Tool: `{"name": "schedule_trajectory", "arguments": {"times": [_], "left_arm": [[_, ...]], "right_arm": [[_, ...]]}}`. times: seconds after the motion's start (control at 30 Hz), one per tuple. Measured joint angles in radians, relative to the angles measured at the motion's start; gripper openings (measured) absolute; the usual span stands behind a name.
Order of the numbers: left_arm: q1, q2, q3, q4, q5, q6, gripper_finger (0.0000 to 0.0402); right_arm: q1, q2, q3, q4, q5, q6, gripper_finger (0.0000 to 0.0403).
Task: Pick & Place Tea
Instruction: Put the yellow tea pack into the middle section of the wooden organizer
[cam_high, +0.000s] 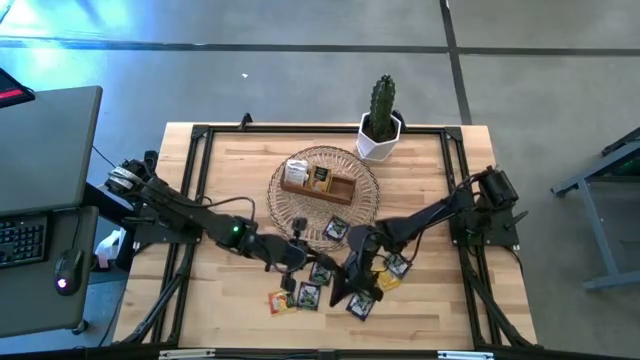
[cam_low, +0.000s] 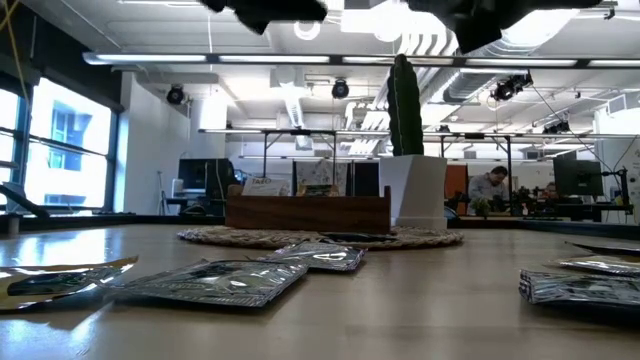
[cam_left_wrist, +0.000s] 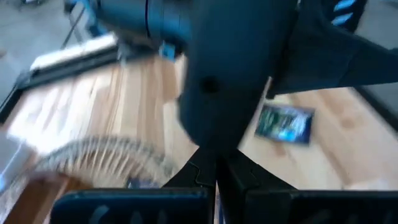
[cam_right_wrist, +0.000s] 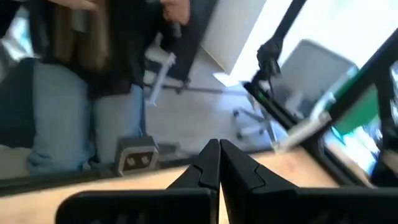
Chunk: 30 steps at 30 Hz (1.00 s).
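Worktop (cam_high: 230, 170): light wooden slats with a black frame around the edge, grey floor beyond. Low view looks across it into an open office with desks, monitors and ceiling lights; a person sits far off at the right.

Both arms reach in from the sides and meet over the front middle of the worktop. The left arm runs from its base at the left edge in toward the centre, and its left gripper (cam_high: 292, 252) is above the packets near the front rim of the wicker basket (cam_high: 290, 205). Its fingers (cam_left_wrist: 208, 174) are pressed together, nothing between them. The right arm runs from the right edge down and inward; the right gripper (cam_high: 340, 292) is over the front cluster of packets, also closed tight and empty in the right wrist view, which looks past the worktop edge to a person in jeans standing nearby.

A potted cactus (cam_high: 381, 120) stands at the rear edge. The basket sits centre-rear, holding a brown wooden compartment box (cam_high: 318, 183) and 1 packet on its front rim.

The tea packets (cam_high: 308, 296) lie flat and loose on the worktop in front of the basket, beneath and just beside both grippers. None is held.
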Motion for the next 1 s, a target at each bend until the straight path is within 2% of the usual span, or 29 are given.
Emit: {"name": "schedule_trajectory", "arguments": {"times": [0.13, 0.3, 0.4, 0.57, 0.7, 0.8, 1.0], "left_arm": [[-0.001, 0.000, 0.000, -0.150, -0.071, -0.093, 0.0000], [-0.016, -0.006, 0.000, -0.306, -0.057, -0.251, 0.0000], [-0.046, -0.022, 0.001, -0.364, 0.006, -0.335, 0.0000], [-0.117, -0.045, 0.002, -0.421, 0.232, -0.457, 0.0001], [-0.180, -0.024, 0.001, -0.423, 0.264, -0.498, 0.0005], [-0.188, 0.009, 0.000, -0.455, 0.273, -0.517, 0.0032], [-0.190, 0.090, 0.000, -0.479, 0.257, -0.562, 0.0118]], "right_arm": [[-0.005, 0.000, 0.000, -0.095, 0.130, 0.045, 0.0000], [0.000, 0.000, -0.001, -0.205, 0.238, 0.036, 0.0000], [0.015, 0.000, -0.001, -0.200, 0.279, 0.035, 0.0000], [0.053, 0.000, 0.008, -0.204, 0.413, 0.126, 0.0000], [0.066, 0.000, 0.008, -0.217, 0.510, 0.200, 0.0002], [0.066, 0.000, 0.008, -0.213, 0.538, 0.262, 0.0016], [0.074, 0.062, 0.008, -0.147, 0.570, 0.422, 0.0070]]}}
